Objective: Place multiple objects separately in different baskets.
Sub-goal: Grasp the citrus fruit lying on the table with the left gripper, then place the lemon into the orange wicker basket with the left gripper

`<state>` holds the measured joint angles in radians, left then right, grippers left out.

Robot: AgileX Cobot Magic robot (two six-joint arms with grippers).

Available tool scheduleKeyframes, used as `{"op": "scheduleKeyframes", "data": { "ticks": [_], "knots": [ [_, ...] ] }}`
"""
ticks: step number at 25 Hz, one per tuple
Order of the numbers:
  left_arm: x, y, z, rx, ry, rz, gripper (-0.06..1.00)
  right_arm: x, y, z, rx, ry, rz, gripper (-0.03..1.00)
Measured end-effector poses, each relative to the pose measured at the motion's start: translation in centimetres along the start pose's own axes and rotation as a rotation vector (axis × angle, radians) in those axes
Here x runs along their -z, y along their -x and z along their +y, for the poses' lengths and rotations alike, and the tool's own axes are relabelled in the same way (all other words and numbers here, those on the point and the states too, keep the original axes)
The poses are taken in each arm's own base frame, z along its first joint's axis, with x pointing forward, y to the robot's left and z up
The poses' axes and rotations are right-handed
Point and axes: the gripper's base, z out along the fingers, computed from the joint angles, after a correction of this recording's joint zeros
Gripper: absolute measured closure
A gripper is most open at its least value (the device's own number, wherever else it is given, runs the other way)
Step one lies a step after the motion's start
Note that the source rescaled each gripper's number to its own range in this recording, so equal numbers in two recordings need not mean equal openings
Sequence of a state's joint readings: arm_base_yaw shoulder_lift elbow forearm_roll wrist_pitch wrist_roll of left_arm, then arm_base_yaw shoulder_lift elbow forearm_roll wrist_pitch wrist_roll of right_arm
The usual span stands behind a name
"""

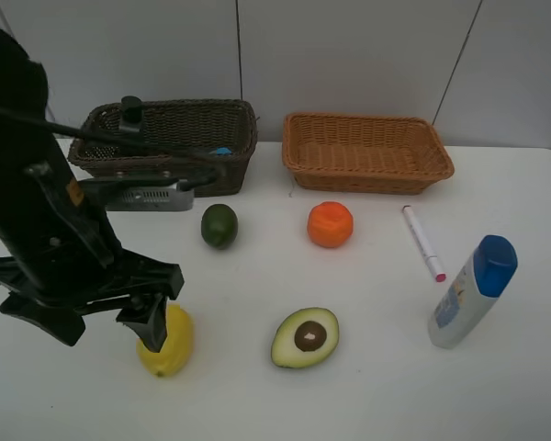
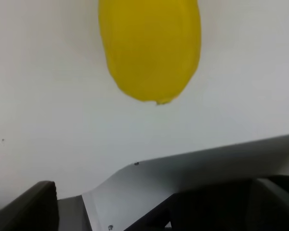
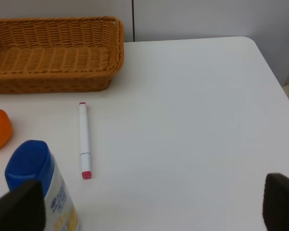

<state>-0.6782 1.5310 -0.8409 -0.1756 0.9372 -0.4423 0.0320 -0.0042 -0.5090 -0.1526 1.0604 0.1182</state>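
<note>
One lemon (image 1: 172, 354) partly behind the left end effector (image 1: 99, 317).

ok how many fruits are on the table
4: lemon at front left, lime before the dark basket, orange before the light basket, halved avocado front centre. The dark basket's inside is partly hidden.

The left arm (image 1: 37, 211) is matte black, built of thick, blocky links with a large rounded housing at one end. Small silver screws (image 1: 39, 169) dot its side, and a small orange-yellow label (image 1: 73, 191) sits on one link. Thin black cables (image 1: 119, 140) run off it. A silver-grey camera box (image 1: 147, 196) with a slotted face is mounted by the wrist. The left claw (image 1: 99, 322) has a wide black crossbar and stubby black fingers (image 1: 152, 322). The right claw (image 3: 144, 207) shows only dark, blurred fingertips (image 3: 19, 207).
</note>
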Motion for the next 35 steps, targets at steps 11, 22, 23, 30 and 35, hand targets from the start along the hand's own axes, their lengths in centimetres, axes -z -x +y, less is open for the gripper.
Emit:
{"op": "scheduleKeyframes", "data": {
  "ticks": [11, 22, 23, 30, 35],
  "knots": [
    [-7.0, 3.4, -0.6, 0.039, 0.076, 0.039, -0.05, 0.0, 0.0, 0.0, 0.000, 0.000, 0.000, -0.02],
    [-8.8, 3.9, -0.4, 0.037, 0.103, 0.056, 0.53, 0.0, 0.0, 0.0, 0.000, 0.000, 0.000, -0.02],
    [-8.8, 4.0, -0.4, 0.035, 0.103, 0.052, 0.53, 0.0, 0.0, 0.0, 0.000, 0.000, 0.000, -0.02],
    [-6.2, 4.7, -1.3, -0.063, 0.091, 0.042, 0.53, 0.0, 0.0, 0.0, 0.000, 0.000, 0.000, -0.02],
    [1.0, 8.3, -4.8, -0.212, -0.008, -0.138, 0.53, 0.0, 0.0, 0.0, 0.000, 0.000, 0.001, -0.02]
  ]
}}
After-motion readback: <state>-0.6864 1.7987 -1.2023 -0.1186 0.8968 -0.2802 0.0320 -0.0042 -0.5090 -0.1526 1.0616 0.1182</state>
